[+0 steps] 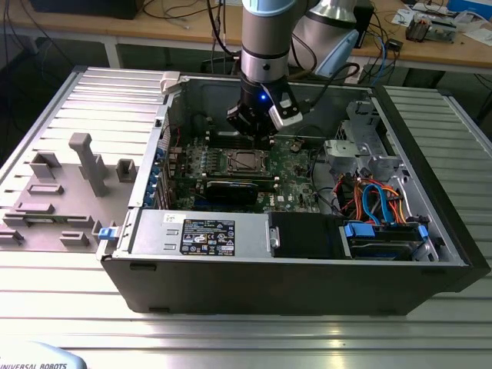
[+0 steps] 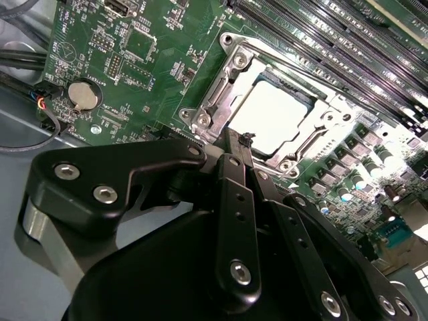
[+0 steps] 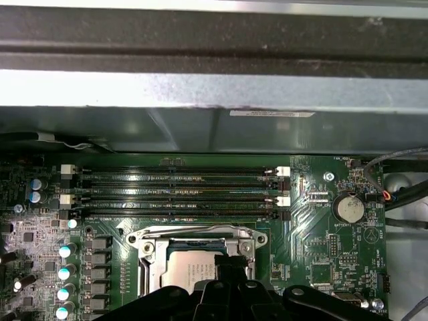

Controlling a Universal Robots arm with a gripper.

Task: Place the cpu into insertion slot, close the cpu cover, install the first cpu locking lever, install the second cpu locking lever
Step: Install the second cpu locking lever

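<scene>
The cpu lies flat in the insertion slot on the green board, its silver top showing through a square window. The cpu cover lies down around it as a silvery frame. A thin metal lever runs along one side of the socket; I cannot tell whether it is latched. My gripper hangs just above the socket's edge with its fingers pressed together and nothing between them. In the exterior view the gripper hovers over the socket in the middle of the open computer case.
Long black memory slots run beside the socket, with the case wall behind them. A coin battery sits on the board. A power supply and bundled cables fill the case front. A grey fixture stands at the exterior view's left.
</scene>
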